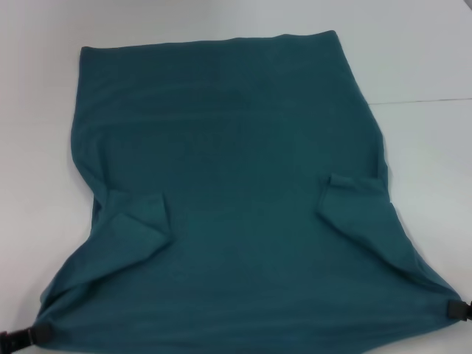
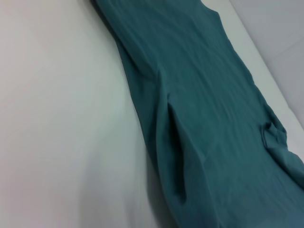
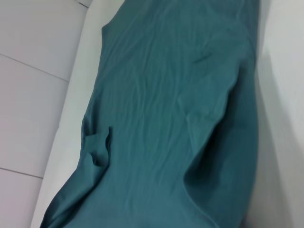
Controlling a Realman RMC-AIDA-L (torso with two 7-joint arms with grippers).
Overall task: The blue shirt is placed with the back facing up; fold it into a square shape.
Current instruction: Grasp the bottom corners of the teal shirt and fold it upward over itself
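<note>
The blue shirt (image 1: pixel 236 184) lies plain side up on the white table (image 1: pixel 37 147), with both sleeves folded inward onto its body. Its near edge is stretched between my two grippers. At the near left corner my left gripper (image 1: pixel 33 335) is shut on the cloth, and my right gripper (image 1: pixel 459 310) is shut on the near right corner. Both corners taper toward the black fingertips. In the left wrist view the shirt (image 2: pixel 209 109) runs away from the camera, and in the right wrist view the shirt (image 3: pixel 175 118) does the same; neither shows fingers.
A seam in the table (image 1: pixel 428 100) runs along the right, past the shirt. Bare white surface lies left, right and beyond the shirt's far edge.
</note>
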